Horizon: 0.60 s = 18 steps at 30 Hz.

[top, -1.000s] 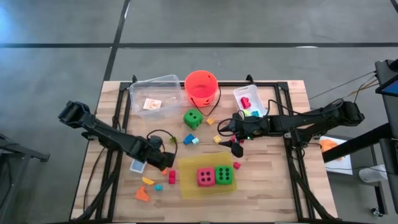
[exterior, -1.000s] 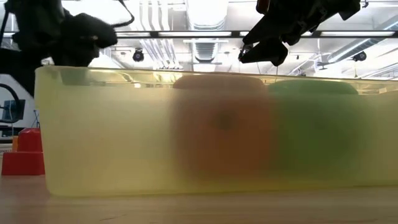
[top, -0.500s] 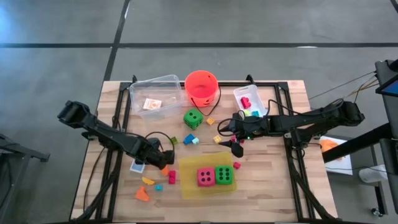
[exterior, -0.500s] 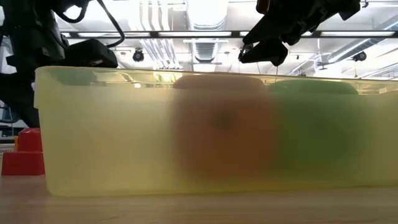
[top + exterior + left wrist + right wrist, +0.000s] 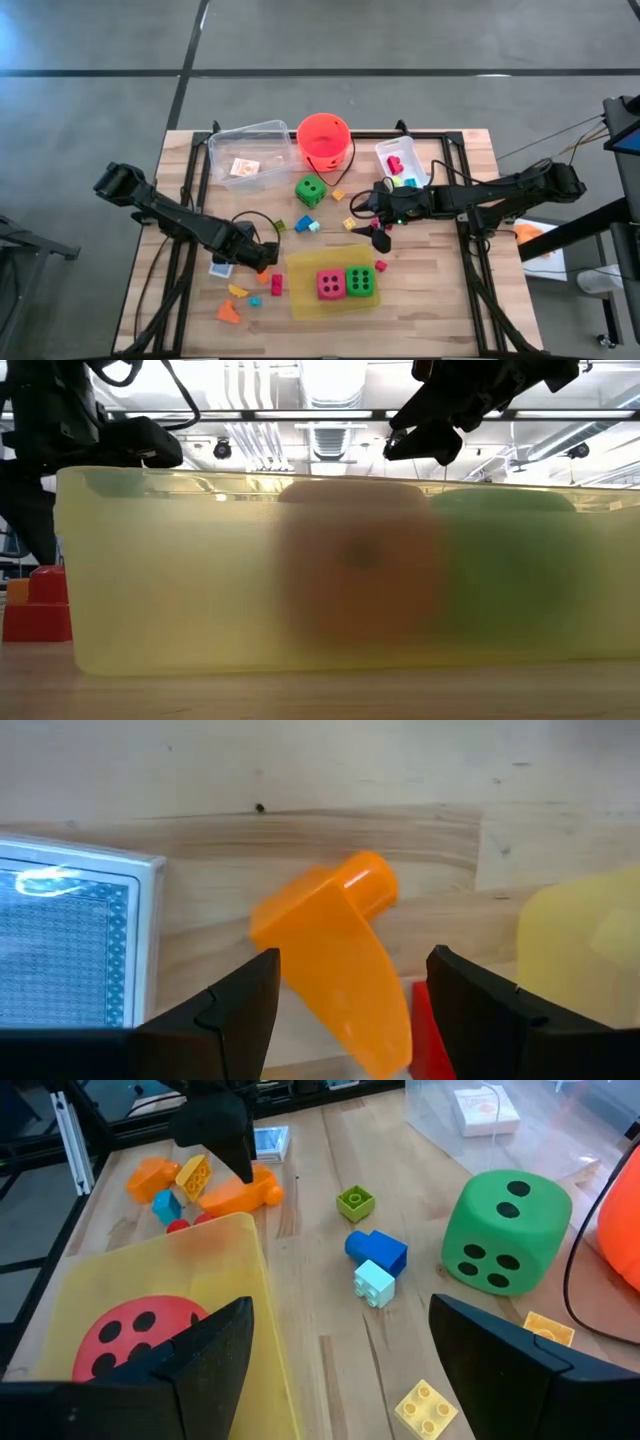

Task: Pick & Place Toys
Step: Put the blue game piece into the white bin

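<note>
So the left gripper [image 5: 262, 257] is hovering low over the wood table [image 5: 440, 290], just off the left edge of the yellow tray [image 5: 300, 300]. Its fingers are sitting spread apart with nothing in them yet, and the orange piece [image 5: 335, 955] is lying right between them, slanted, so its long axis is running diagonally across the gap, stubby round peg end pointing away. Looks like smooth glossy plastic, probably slippery. A patterned card [image 5: 70, 945] is lying flat just beside it.

Further right, the pink die [image 5: 331, 284] and a green die [image 5: 360, 281] are sitting in the tray, soft foam cubes with black dots. The right gripper [image 5: 377, 232] is waiting above the tray's far corner, open wide, empty.
</note>
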### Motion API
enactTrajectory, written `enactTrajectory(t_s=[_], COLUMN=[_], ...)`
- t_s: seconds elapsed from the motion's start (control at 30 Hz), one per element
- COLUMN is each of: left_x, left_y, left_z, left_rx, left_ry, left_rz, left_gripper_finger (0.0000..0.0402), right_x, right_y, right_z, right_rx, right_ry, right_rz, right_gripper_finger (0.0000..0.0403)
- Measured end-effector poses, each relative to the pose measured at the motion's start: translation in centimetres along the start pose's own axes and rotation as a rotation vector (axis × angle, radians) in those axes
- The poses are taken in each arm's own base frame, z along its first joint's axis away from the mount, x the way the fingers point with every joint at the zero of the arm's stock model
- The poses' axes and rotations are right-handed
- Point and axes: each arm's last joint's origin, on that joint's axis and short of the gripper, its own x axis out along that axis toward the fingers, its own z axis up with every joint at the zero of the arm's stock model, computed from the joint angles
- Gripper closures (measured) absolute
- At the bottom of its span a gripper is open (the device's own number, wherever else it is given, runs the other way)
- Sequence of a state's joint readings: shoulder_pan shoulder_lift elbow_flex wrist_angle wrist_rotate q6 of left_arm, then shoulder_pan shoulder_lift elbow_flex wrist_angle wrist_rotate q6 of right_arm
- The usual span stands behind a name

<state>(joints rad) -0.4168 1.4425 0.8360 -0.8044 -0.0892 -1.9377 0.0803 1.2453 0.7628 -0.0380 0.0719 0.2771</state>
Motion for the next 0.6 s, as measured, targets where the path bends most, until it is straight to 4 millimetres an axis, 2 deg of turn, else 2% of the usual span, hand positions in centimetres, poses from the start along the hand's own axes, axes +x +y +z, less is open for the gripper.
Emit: enactTrajectory(t_s=[0.27,0.4,0.6], left_x=[-0.1,-0.8,-2.6], left_y=[0.0,-0.4,-0.5], left_z=[-0.5,-1.6,-4.6], left_rx=[0.042,0.284,0.558], left_ry=[0.092,0.163,0.19], left_rz=[0.014,-0.021,-0.117], left_gripper_finger=[0.0161,0.0161,0.0161], right_x=[0.0,0.0,0.0], right_y=[0.0,0.0,0.0], right_z=[0.0,0.0,0.0], right_rx=[0.0,0.0,0.0], right_ry=[0.0,0.0,0.0], right_rz=[0.0,0.0,0.0], right_gripper_finger=[0.0106,0.0106,0.0106])
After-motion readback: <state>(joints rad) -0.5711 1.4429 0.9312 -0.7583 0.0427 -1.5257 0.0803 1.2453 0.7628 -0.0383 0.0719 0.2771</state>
